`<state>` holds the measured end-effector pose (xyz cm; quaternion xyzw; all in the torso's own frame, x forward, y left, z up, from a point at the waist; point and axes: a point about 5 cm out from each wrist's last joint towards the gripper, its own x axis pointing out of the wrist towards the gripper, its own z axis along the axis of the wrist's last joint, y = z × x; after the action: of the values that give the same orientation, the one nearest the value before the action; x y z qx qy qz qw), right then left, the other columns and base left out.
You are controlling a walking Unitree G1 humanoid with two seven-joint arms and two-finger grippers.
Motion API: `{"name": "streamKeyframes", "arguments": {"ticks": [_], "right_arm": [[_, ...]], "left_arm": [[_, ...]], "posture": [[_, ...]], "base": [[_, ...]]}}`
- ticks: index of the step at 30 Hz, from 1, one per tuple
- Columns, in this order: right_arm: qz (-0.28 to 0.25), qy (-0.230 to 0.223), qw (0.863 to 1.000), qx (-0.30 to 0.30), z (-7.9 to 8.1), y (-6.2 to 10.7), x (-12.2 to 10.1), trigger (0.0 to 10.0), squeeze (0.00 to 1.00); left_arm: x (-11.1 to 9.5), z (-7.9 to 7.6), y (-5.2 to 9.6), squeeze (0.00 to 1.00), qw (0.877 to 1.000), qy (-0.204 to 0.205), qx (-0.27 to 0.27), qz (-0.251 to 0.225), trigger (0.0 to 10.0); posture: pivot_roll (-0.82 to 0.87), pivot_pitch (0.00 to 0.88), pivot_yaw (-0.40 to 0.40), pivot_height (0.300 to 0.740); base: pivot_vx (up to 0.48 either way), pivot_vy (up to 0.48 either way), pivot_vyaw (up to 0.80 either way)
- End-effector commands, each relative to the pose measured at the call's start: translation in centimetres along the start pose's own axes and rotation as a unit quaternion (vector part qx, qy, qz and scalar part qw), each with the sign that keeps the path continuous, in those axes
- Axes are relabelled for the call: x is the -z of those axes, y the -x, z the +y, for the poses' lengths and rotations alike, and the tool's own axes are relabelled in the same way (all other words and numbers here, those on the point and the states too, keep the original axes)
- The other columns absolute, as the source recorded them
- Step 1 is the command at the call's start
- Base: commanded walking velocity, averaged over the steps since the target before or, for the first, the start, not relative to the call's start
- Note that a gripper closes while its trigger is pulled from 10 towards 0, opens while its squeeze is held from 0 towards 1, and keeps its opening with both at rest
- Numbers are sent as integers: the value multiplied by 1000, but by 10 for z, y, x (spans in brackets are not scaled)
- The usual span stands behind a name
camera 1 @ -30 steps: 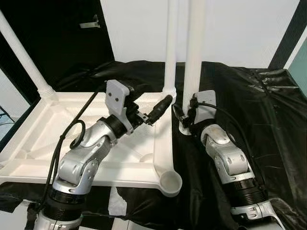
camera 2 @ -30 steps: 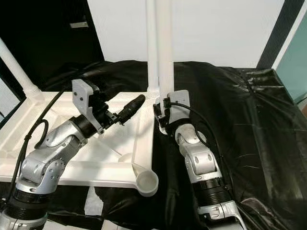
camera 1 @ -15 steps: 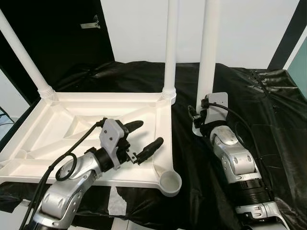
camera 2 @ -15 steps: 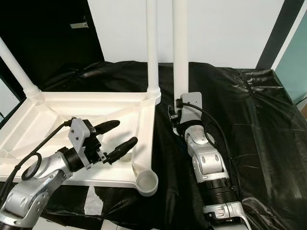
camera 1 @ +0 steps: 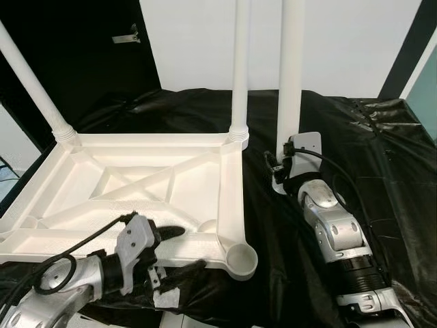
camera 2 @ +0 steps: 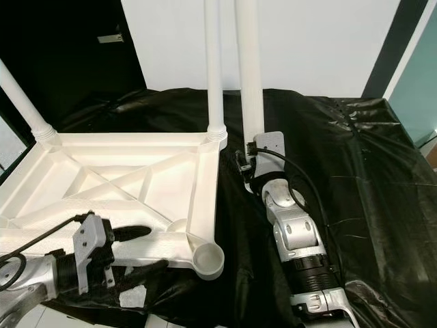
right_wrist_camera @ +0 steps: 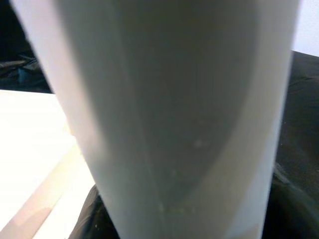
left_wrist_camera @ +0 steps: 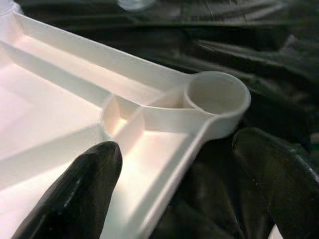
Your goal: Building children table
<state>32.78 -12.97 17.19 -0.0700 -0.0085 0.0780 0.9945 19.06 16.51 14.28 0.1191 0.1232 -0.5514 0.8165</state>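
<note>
Head views bright, evenly lit, sharp; white wall [camera 1: 355,41] near 1 o'clock slightly blown out. Black plastic sheet [camera 2: 362,171] shows soft sheen on its wrinkles. Dark doorway [camera 1: 89,61] at 10 o'clock, no detail. Left wrist view warm-toned, black fingertips [left_wrist_camera: 75,194] blurred. Right wrist view: white table leg [right_wrist_camera: 169,114] close, out of focus, shaded.

My left arm is bent low and close to my body, its wrist level, and my left gripper [camera 1: 171,254] points to the right with its two black fingers [left_wrist_camera: 75,191] spread wide apart, holding nothing. My right arm reaches forward and up from the elbow, forearm stretched out and wrist raised, and my right gripper [camera 1: 278,171] is closed around an upright white table leg [camera 1: 289,75], gripping it near its lower end.
</note>
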Motion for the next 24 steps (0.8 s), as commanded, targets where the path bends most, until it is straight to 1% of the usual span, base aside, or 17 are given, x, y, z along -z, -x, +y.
{"name": "streamKeyframes", "arguments": {"ticks": [1, 3, 4, 6, 8, 9, 10, 12, 13, 14, 17, 18, 19, 20, 21, 22, 24], "right_arm": [[-8, 2, 1000, -1, 0, -2, -4, 10000, 0], [-12, 7, 1000, -4, -1, -5, -7, 10000, 0], [-13, 9, 1000, -5, -1, -6, -8, 10000, 0], [-13, 10, 1000, -6, -1, -6, -9, 10000, 0], [-15, 16, 1000, -10, 0, -7, -10, 10000, 0], [-15, 16, 1000, -10, 0, -7, -10, 10000, 0], [-15, 17, 1000, -11, 0, -8, -10, 10000, 0], [-15, 17, 1000, -11, 0, -8, -10, 10000, 0], [-16, 18, 1000, -12, 1, -8, -11, 10000, 0], [-17, 18, 1000, -12, 2, -8, -12, 10000, 0], [-17, 18, 1000, -12, 2, -8, -12, 10000, 0], [-18, 18, 1000, -13, 2, -9, -12, 10000, 0], [-19, 19, 1000, -14, 3, -9, -13, 10000, 0], [-19, 19, 1000, -14, 3, -9, -13, 10000, 0], [-19, 18, 1000, -14, 3, -9, -13, 10000, 0], [-19, 19, 1000, -13, 3, -9, -13, 10000, 0], [-19, 19, 1000, -13, 4, -9, -13, 10000, 0]], "left_arm": [[3, -3, -1, 0, 1000, -3, 24, 15, 10000], [8, -2, -5, 0, 999, -8, 12, 38, 10000], [11, -1, -7, 0, 998, -19, 7, 52, 10000], [13, 0, -8, 0, 998, -26, 4, 62, 10000], [22, 0, -12, 0, 994, -49, 2, 93, 9843], [22, 0, -12, 0, 994, -49, 2, 93, 9843], [22, 1, -14, 0, 994, -56, -4, 94, 8353], [22, 1, -14, 0, 994, -56, -4, 94, 8353], [22, 4, -17, 0, 994, -54, -16, 93, 2588], [19, 7, -20, 0, 994, -56, -26, 89, 196], [19, 7, -20, 0, 994, -56, -26, 89, 196], [18, 9, -21, 0, 994, -57, -31, 87, 196], [17, 13, -23, 0, 993, -67, -44, 90, 0], [17, 13, -23, 0, 993, -67, -44, 90, 0], [14, 16, -26, 0, 992, -77, -52, 86, 5882], [12, 17, -28, 0, 991, -82, -57, 84, 8706], [10, 18, -30, 0, 991, -86, -59, 83, 8706]], "posture": [[14, 0, 16, 740], [16, 0, 3, 740], [16, 0, -4, 740], [16, 0, -4, 740], [15, 0, -12, 740], [15, 0, -12, 740], [14, 0, -13, 740], [14, 0, -13, 740], [13, 0, -14, 740], [8, 0, -14, 740], [8, 0, -14, 740], [8, 0, -14, 740], [6, 0, -11, 740], [6, 0, -11, 740], [7, 0, -12, 740], [7, 0, -11, 740], [5, 0, -9, 740]], "base": [[0, 0, 0], [0, 0, 0], [0, 0, 0], [0, 0, 0], [0, 0, 0], [0, 0, 0], [0, 0, 0], [0, 0, 0], [0, 0, 0], [0, 0, 0], [0, 0, 0], [0, 0, 0], [0, 0, 0], [0, 0, 0], [0, 0, 0], [0, 0, 0], [0, 0, 0]]}}
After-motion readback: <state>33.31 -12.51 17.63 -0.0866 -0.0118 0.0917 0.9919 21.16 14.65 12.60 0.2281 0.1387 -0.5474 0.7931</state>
